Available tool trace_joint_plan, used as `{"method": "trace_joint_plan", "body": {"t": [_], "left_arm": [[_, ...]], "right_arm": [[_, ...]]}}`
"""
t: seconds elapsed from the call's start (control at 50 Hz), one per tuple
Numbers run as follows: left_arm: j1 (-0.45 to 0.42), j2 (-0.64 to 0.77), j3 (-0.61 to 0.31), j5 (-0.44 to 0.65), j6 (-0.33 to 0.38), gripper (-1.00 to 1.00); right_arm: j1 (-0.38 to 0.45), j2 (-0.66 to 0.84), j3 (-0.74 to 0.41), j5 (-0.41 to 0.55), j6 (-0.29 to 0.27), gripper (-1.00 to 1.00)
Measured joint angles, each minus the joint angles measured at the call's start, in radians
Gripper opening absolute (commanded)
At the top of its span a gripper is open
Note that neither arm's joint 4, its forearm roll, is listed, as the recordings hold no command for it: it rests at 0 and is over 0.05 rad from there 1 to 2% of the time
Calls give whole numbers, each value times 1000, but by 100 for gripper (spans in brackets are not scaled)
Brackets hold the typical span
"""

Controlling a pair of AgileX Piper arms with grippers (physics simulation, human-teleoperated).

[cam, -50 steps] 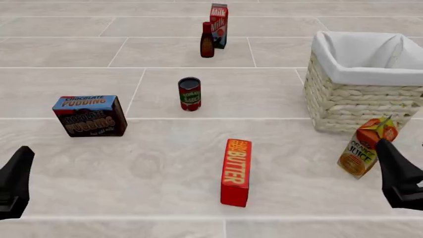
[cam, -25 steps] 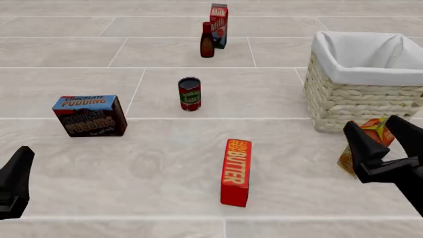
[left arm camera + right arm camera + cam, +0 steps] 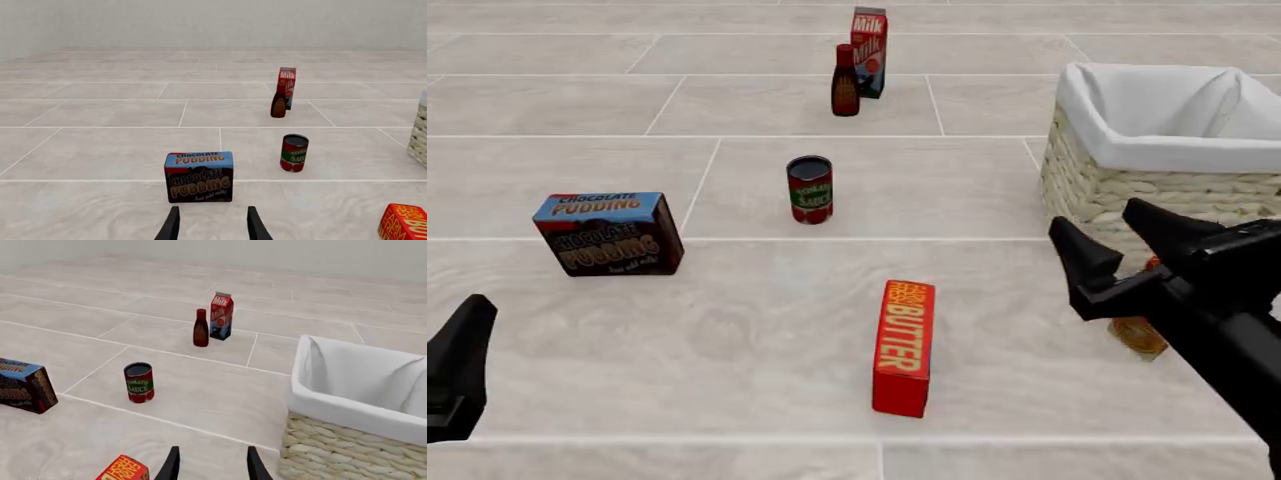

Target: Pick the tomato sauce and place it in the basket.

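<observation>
The tomato sauce can (image 3: pixel 809 189) stands upright on the tiled surface at centre, red label with a green band, dark top. It also shows in the left wrist view (image 3: pixel 294 153) and the right wrist view (image 3: pixel 139 382). The wicker basket (image 3: pixel 1154 205) with white liner stands at the right, also in the right wrist view (image 3: pixel 347 452). My right gripper (image 3: pixel 1110 238) is open and empty, raised in front of the basket, well right of the can. My left gripper (image 3: pixel 461 365) sits low at the near left, fingers apart in its wrist view (image 3: pixel 211 227), empty.
A chocolate pudding box (image 3: pixel 609 233) sits at left. A red butter box (image 3: pixel 905 346) lies in front of the can. A dark bottle (image 3: pixel 846 82) and milk carton (image 3: pixel 869 38) stand at the back. An orange juice carton (image 3: pixel 1140 330) is partly hidden behind my right gripper.
My right gripper has risen and moved left and forward, from the near right edge to in front of the basket, covering the juice carton. The left arm has not moved.
</observation>
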Motion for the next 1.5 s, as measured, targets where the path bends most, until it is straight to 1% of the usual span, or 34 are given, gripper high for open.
{"method": "trace_joint_plan", "body": {"t": [0.12,0.36,0.76,1.2,1.5], "left_arm": [[0,0,0,0,0,100],[0,-1,0,0,0,100],[1,-1,0,0,0,100],[1,-1,0,0,0,100],[1,-1,0,0,0,100]], "right_arm": [[25,83,-49,-11,-13,100],[81,221,-156,-1,-27,100],[132,412,-305,6,-43,100],[155,555,-434,30,-38,100],[171,647,-525,64,-16,100]]}}
